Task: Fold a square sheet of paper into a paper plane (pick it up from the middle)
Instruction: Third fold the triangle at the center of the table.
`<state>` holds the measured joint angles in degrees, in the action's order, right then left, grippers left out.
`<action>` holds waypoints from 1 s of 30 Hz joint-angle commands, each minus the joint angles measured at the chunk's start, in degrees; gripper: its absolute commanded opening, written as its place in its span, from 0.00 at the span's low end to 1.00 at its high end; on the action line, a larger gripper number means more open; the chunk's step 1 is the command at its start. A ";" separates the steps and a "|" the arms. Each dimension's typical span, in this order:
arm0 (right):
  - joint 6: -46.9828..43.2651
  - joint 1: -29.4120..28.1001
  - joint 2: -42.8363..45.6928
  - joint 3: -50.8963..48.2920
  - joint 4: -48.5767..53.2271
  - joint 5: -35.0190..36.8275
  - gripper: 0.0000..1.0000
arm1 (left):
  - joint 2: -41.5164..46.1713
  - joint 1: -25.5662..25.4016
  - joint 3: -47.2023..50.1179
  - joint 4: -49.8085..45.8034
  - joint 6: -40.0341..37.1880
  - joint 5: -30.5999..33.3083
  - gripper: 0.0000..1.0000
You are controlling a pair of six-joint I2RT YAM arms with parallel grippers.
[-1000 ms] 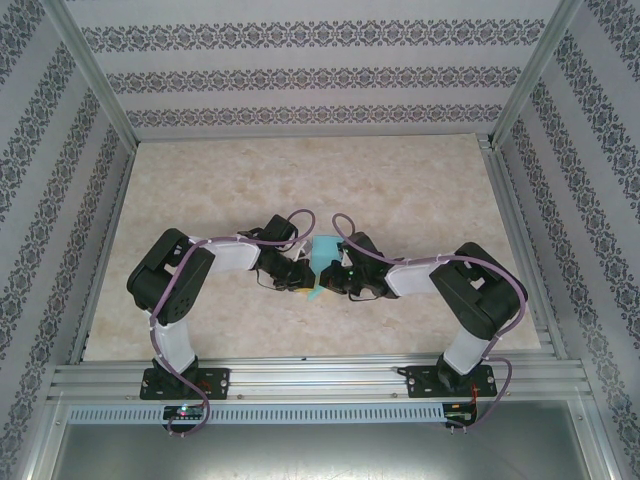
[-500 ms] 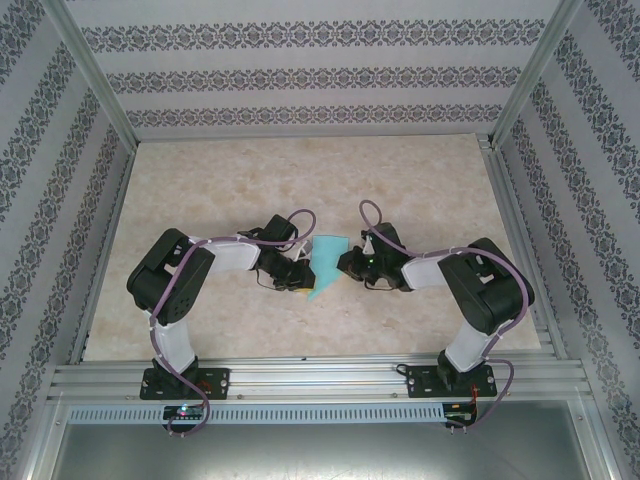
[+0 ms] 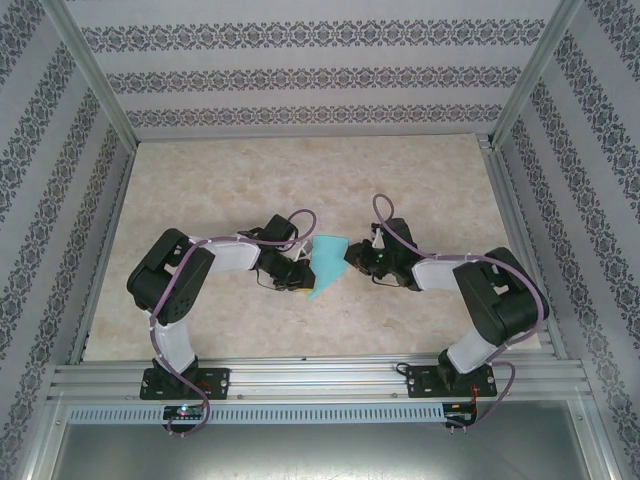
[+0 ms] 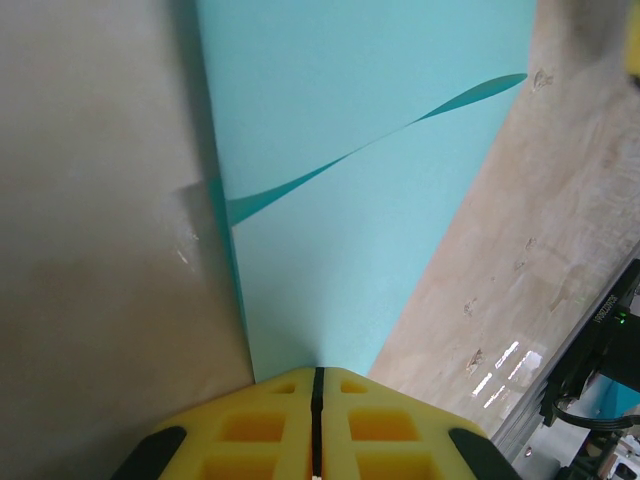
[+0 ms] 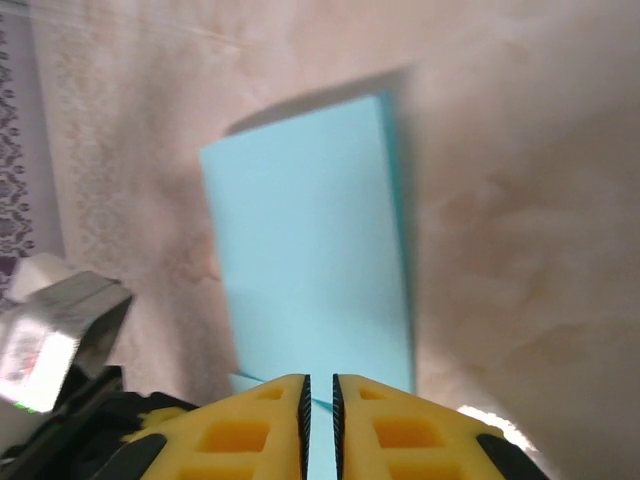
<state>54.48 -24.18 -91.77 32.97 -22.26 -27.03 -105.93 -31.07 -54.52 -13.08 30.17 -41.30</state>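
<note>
Teal paper (image 3: pixel 326 262) is pinched in our left end effector (image 4: pixel 318 373); our right end effector (image 5: pixel 318 381) stands barely parted.

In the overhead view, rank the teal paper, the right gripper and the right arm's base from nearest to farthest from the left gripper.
Measured from the left gripper:
1. teal paper, pinched in its jaws, immediately to its right.
2. right gripper, on the paper's far side, further right.
3. right arm's base, at the table's near edge, far right.
</note>
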 commanded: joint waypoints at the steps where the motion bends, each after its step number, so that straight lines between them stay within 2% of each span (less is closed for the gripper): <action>1: -1.06 -1.89 2.19 -0.02 0.54 1.27 0.16 | -1.96 -0.13 1.07 -6.43 -1.43 7.37 0.11; 7: -0.49 -5.18 -2.84 3.08 1.29 -2.20 0.16 | -1.68 -0.13 0.86 -6.59 -1.52 7.28 0.12; 10: -0.82 -6.03 -5.31 3.92 1.82 -2.79 0.12 | -1.51 -0.14 0.65 -6.82 -1.61 7.28 0.12; 18: -3.16 -5.87 -8.09 2.51 6.80 1.88 0.08 | 0.29 -0.18 -0.54 -8.88 -1.92 7.67 0.13; 24: -4.17 -5.99 -8.12 2.66 9.59 3.12 0.08 | 8.72 -0.26 -2.47 -11.87 -0.62 11.23 0.19; 27: -4.33 -6.05 -8.38 3.14 10.42 3.45 0.08 | 12.28 -0.70 -2.22 -9.00 2.00 8.99 0.20; 30: -4.41 -6.03 -8.61 3.58 11.27 3.80 0.08 | 11.77 -1.47 -2.02 -3.97 5.74 2.74 0.19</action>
<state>52.07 -30.15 -98.67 36.84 -17.54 -27.42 -94.15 -31.51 -55.77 -20.40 32.05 -34.17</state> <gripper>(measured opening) 0.080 0.194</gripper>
